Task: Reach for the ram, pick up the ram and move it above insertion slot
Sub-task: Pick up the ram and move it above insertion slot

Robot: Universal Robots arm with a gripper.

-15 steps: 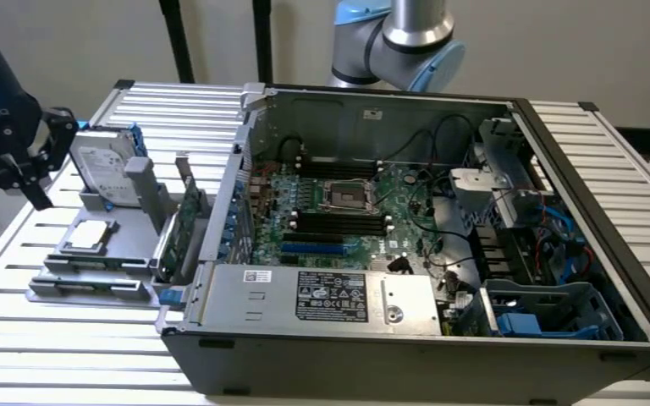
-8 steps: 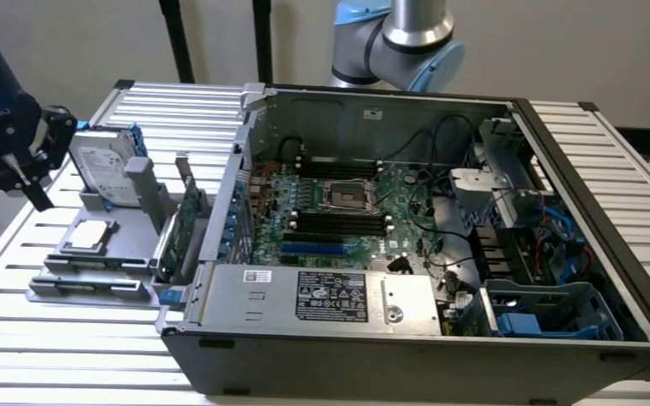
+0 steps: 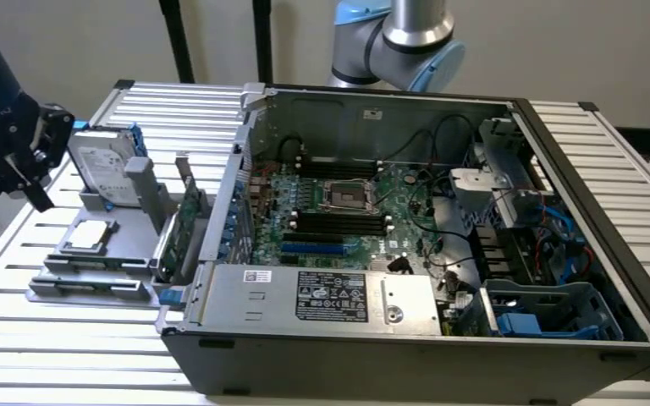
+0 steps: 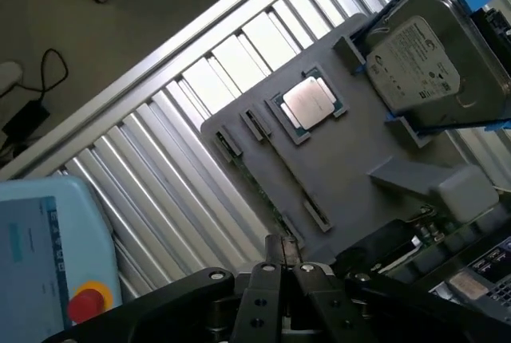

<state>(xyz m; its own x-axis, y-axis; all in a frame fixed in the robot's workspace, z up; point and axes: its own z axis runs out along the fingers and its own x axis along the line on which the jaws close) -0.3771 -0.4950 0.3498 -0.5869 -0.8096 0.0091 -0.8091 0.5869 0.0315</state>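
The job has barely started. The gripper (image 4: 286, 270) hangs at about ten o'clock from the grey tray (image 4: 351, 143) in the exterior view, its jaws drawn close together and holding nothing. The ram (image 4: 259, 186), as best I can make out, sits on edge in the tray's outer rail, untouched. The insertion slot (image 3: 337, 222) lies inside the computer case (image 3: 302, 338), well apart at three o'clock.

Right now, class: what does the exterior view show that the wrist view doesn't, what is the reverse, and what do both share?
Exterior view: the open computer case, its motherboard and black memory slots. Wrist view: a pendant with a red button, and the floor with a cable. Both: the gripper, the hard drive, and the processor chip on the grey holder.
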